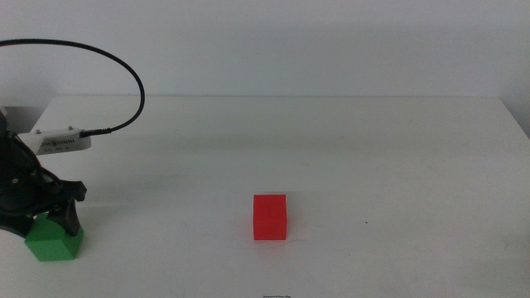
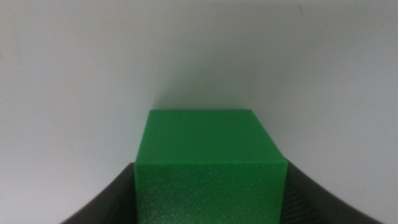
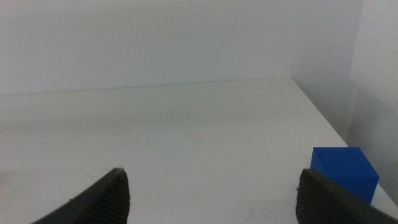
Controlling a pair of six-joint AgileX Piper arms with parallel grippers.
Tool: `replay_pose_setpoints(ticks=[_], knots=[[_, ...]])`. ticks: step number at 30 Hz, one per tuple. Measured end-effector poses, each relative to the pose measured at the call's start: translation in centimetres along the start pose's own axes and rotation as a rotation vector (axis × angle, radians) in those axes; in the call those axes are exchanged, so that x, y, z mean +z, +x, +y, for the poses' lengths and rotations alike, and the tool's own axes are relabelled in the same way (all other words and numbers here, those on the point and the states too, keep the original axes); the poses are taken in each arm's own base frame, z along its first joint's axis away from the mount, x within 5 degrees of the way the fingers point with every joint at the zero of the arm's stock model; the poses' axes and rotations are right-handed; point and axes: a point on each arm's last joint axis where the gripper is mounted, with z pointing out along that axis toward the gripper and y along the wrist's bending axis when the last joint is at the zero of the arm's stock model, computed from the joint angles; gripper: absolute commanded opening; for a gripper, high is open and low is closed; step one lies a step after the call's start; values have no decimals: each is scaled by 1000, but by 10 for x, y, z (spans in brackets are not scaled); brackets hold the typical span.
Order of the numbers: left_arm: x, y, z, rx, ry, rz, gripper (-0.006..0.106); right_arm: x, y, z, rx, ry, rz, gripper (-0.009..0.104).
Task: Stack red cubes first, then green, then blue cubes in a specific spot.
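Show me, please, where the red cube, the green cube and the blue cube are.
red cube [image 1: 270, 217]: middle view, front face.
green cube [image 2: 208, 165]: left wrist view, front edge, between the jaws.
blue cube [image 3: 344, 172]: right wrist view, front face.

Around the red cube [image 1: 270, 217] I see bare white table [image 1: 331, 141] on every side, so I can come at it from any direction. My left gripper [image 1: 51, 225] sits well to its left, jaws pressed against both sides of the green cube [image 1: 55, 242]. The blue cube [image 3: 345, 173] lies near the table's edge, just past my right gripper [image 3: 211, 199], whose jaws stand wide apart.
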Motion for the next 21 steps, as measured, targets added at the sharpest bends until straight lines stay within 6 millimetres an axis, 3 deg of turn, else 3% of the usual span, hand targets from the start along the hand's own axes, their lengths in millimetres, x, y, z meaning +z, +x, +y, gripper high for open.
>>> replay_pose_setpoints(ticks=[3,6,13,17,21], knots=[[-15,5,-12,-15,2,-14,11,0,0,0,0,0,0,94],[-43,8,-38,-46,4,-81,11,0,0,0,0,0,0,94],[-95,12,-139,-19,18,-136,11,0,0,0,0,0,0,94],[-113,18,-199,-23,33,-190,11,0,0,0,0,0,0,94],[-116,34,-256,-42,45,-229,11,0,0,0,0,0,0,94]])
